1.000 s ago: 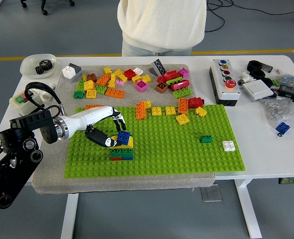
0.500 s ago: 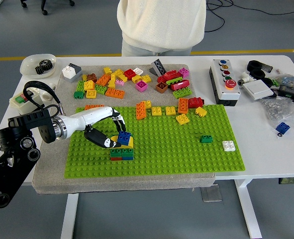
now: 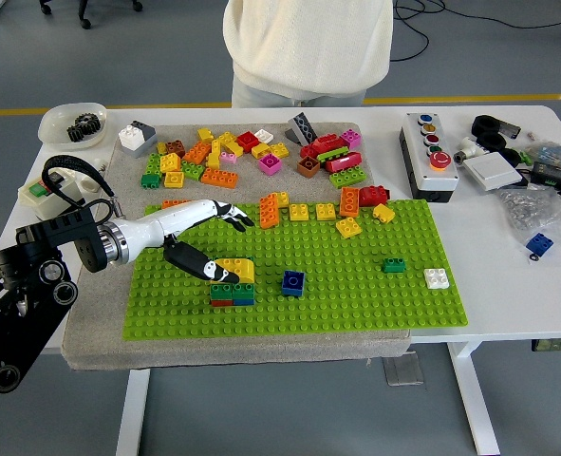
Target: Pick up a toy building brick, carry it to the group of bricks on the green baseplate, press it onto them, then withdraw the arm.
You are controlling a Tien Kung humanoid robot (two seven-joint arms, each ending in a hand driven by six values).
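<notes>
Head view: dark-blue square brick [image 3: 292,282] loose on baseplate [image 3: 356,304]; left hand [image 3: 221,245] released, fingers spread.

Robotics lab, by the look: white bench [image 3: 508,285] with push-button control box [image 3: 430,157]; loose cables on grey floor [image 3: 119,57]; yellow floor line [image 3: 100,108].
</notes>
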